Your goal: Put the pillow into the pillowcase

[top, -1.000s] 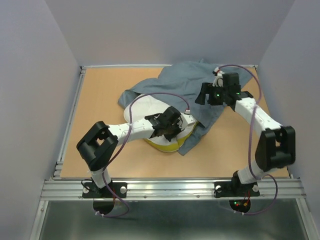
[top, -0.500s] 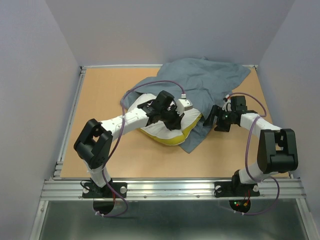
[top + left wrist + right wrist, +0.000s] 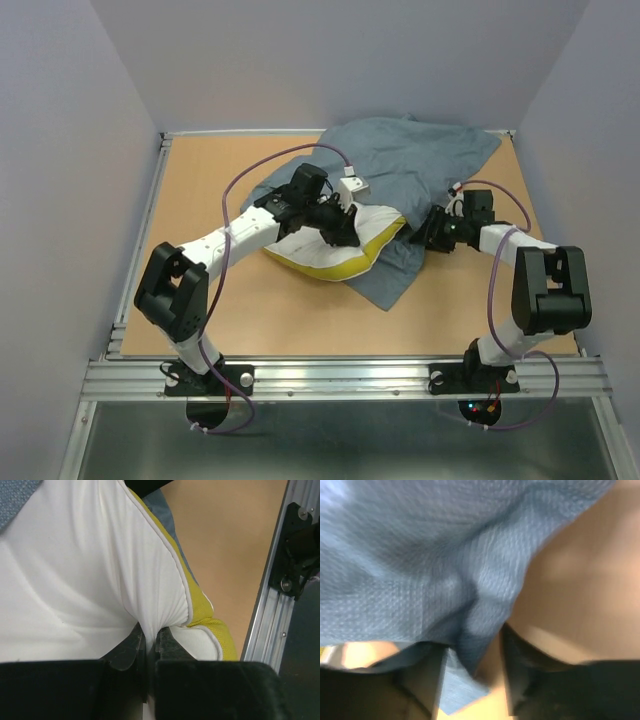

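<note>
The white pillow with its yellow underside lies mid-table, its far right end against the blue-grey pillowcase. The pillowcase is spread at the back right, and a flap runs under the pillow's right end. My left gripper is shut on a pinched fold of the pillow's white cover, and the left wrist view shows the jaws closed tight on it. My right gripper sits low at the pillowcase's right edge. In the blurred right wrist view its jaws stand apart with a fold of the blue cloth between them.
The tan table has a raised rim on the left and far sides. A metal rail runs along the near edge and also shows in the left wrist view. Grey walls surround the table.
My left gripper has dragged the pillow away from the near edge and raised the pinched fold. My right gripper came down from over the pillowcase's far right to its right edge beside the pillow.
</note>
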Controlling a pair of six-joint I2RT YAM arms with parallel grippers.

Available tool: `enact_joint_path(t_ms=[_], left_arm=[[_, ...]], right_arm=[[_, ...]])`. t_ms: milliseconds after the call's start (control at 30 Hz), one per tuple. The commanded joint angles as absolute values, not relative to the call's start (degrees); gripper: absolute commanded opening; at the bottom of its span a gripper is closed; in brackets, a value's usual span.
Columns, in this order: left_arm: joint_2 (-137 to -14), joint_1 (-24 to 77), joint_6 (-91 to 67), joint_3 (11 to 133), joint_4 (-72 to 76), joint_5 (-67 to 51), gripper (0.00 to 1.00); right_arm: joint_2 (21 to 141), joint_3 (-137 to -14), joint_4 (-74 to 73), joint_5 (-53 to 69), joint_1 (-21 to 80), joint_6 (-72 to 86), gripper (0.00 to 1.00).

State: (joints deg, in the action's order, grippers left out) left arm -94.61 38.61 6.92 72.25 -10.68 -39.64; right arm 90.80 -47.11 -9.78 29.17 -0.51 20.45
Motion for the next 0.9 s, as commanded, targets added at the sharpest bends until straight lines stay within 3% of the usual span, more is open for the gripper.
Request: enact_joint_path(t_ms=[0,33,100,233,433,700,867], left_arm=[[-90.87,38.06,3.17,75.06,-5.36,-46.23,0.0],[-91.05,37.97,1.6,75.15,-3.97,-45.97,0.0],[-91.41,37.88,0.18,75.06,-1.42,-44.22,0.0],[-94.38,37.88,-8.68,74.53,10.7,-39.56,0.0],[-105.27,40.86,-15.38,86.46,20.65,-23.6,0.0],[-118.9,44.12,-16.17,97.37,18.02,-0.72,0.0],[-122.69,44.12,-15.65,95.63,15.91,8.24,0.0]], right_arm=[[89.13,-49.48,-0.53,40.3,-1.23,21.44,0.33],[87.9,-49.57,1.39,41.91,-1.14,22.05,0.12],[83.09,-49.66,1.41,45.85,-0.79,24.08,0.01],[75.87,-51.41,-4.9,51.83,1.75,22.07,0.01],[71.46,-60.62,-38.26,56.16,8.24,2.39,0.01],[72.17,-68.46,-54.04,62.41,10.02,-5.88,0.01],[69.26,-68.91,-57.74,64.25,9.93,-3.88,0.01]])
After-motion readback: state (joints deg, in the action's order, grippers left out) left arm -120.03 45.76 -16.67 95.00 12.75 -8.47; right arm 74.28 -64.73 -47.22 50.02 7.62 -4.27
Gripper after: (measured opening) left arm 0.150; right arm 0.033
